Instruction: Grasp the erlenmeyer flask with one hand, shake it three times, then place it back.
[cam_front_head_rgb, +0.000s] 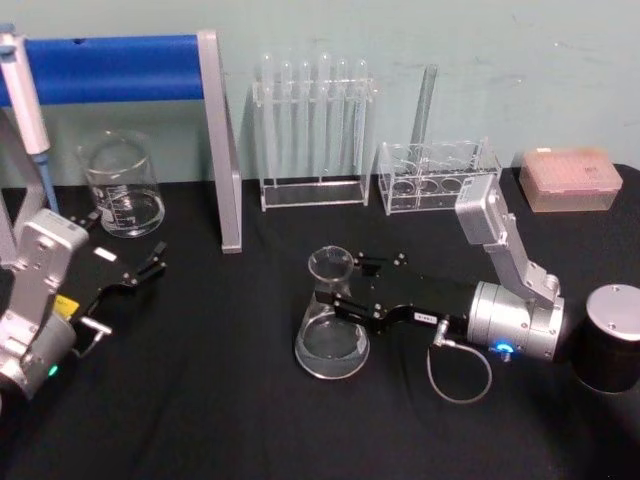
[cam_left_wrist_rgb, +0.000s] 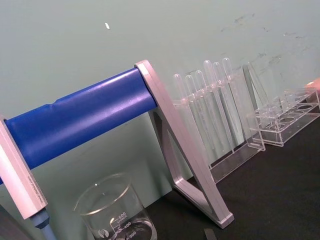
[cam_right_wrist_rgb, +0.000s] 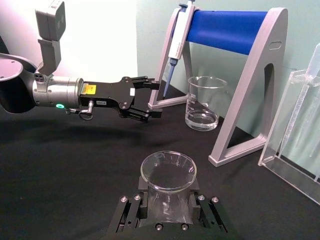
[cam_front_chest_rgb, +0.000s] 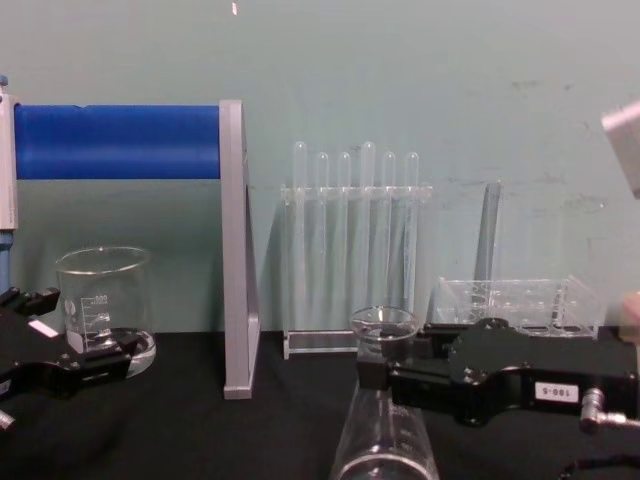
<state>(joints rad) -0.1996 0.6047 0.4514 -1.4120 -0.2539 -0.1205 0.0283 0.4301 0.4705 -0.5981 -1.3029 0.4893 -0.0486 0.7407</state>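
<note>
The erlenmeyer flask (cam_front_head_rgb: 332, 325) stands upright near the middle of the desk (cam_front_head_rgb: 230, 410). Its long axis runs straight up and down, with the wide round base low and the flared mouth pointing at the ceiling. From the head view the base looks to sit on the black cloth; the chest view cuts it off at the bottom, so I can't be sure of contact there.

The right tool (cam_front_head_rgb: 340, 285) reaches in from the robot's right, lying level and low over the desk. It is clamped on the flask's narrow neck just below the rim. In the right wrist view its black fingers (cam_right_wrist_rgb: 131, 212) sit tight against either side of the glass.

The left tool (cam_right_wrist_rgb: 152, 98) hangs well apart from the flask on the robot's left, just above the desk. Its fingers are spread and hold nothing.

Just beyond it stands a straight-walled beaker (cam_front_head_rgb: 122, 187), under a grey stand with a blue bar (cam_front_head_rgb: 110, 68) that carries a pipette (cam_front_head_rgb: 22, 90).

Behind the flask, against the green wall, stands a clear rack of test tubes (cam_front_head_rgb: 312, 130). To its right is a lower clear rack (cam_front_head_rgb: 437, 178) with one tall tube in it, then a pink box (cam_front_head_rgb: 570, 180).

The black cylinder (cam_front_head_rgb: 612, 335) at the desk's right edge is part of the right arm, a joint behind its wrist.
</note>
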